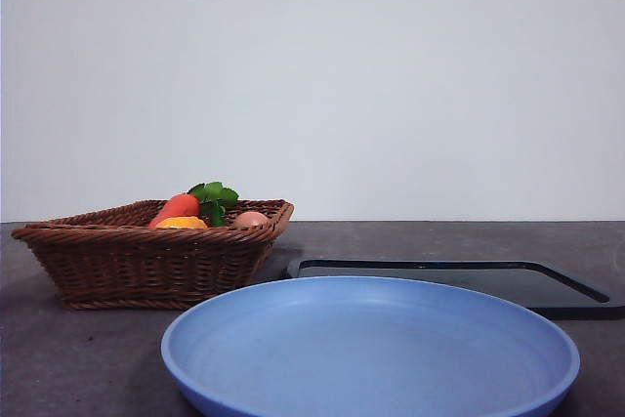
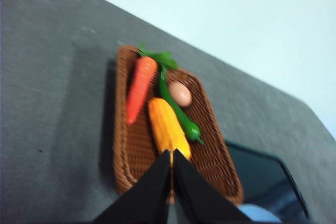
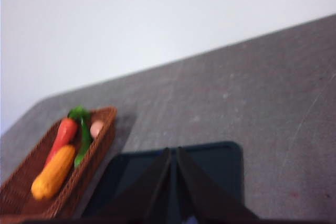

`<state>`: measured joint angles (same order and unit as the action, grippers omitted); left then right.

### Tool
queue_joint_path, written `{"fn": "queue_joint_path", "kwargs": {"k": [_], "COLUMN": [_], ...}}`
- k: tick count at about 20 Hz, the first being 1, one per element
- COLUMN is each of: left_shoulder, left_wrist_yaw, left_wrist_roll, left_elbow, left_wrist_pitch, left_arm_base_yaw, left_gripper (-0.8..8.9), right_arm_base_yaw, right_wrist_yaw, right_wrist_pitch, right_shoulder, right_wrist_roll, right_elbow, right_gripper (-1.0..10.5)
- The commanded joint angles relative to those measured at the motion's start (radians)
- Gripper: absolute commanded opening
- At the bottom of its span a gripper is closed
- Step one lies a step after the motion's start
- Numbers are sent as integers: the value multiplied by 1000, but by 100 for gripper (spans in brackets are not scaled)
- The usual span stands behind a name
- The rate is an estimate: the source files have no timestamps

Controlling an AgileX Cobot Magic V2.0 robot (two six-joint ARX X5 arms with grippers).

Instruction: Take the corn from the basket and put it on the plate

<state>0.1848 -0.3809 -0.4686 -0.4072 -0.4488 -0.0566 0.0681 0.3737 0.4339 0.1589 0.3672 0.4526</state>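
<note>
Still at the very start here, nothing picked yet. Corn [image 2: 168, 127] lying flat in the basket [image 2: 131, 166], wedged between the carrot [image 2: 140, 88] and a long green pepper [image 2: 178, 109], small tan egg [image 2: 180, 94] just past the pepper. Left gripper [image 2: 171, 153] hanging above the basket with jaws pinched together, holding nothing, tips lined up with the near end of the cob. Right gripper [image 3: 173, 153] likewise closed and empty, parked over the black tray [image 3: 210, 166]. Next move probably: spread the left jaws, drop down across the cob's middle, mind the pepper touching its side. Cob itself orange-yellow, bumpy, glossy, rounded ends, likely a bit slippery. Plate [image 1: 371, 349] sitting bare out front, beside basket and tray.
</note>
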Motion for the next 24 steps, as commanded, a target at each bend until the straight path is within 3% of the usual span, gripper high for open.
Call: {"fn": "queue_joint_path", "kwargs": {"k": [1,5,10,14,18,20,22,24], "left_shoulder": [66,164,261,314,343,344,344,344], "left_wrist_yaw": [-44,-99,-128,-148,-151,-151,-151,-151], "left_wrist_roll": [99,200,288,323,325,319,318,318], "left_elbow": [-82,-193,-301,-344,-351,-351,-351,-351], "left_wrist_pitch": [-60,-175,-311,-389,-426,-426,-426,-426], "left_arm_base_yaw": [-2,-2,0,12,24,24,24,24], "left_gripper": [7,7,7,7,18,132,327,414], "right_arm_base_yaw": [0,-1,-3,-24,-64,-70,-71,-82], "right_wrist_yaw": [30,97,109,108,108,108,108,109], "right_wrist_pitch": [108,280,499,611,612,611,611,611], "right_shoulder": [74,192,318,389,431,448,462,482], "right_wrist_roll": [-110,-216,-330,-378,-379,-364,-342,-341], "right_elbow": [100,219,342,410,432,432,432,432], "right_gripper": [3,3,3,3,4,91,279,327]}}
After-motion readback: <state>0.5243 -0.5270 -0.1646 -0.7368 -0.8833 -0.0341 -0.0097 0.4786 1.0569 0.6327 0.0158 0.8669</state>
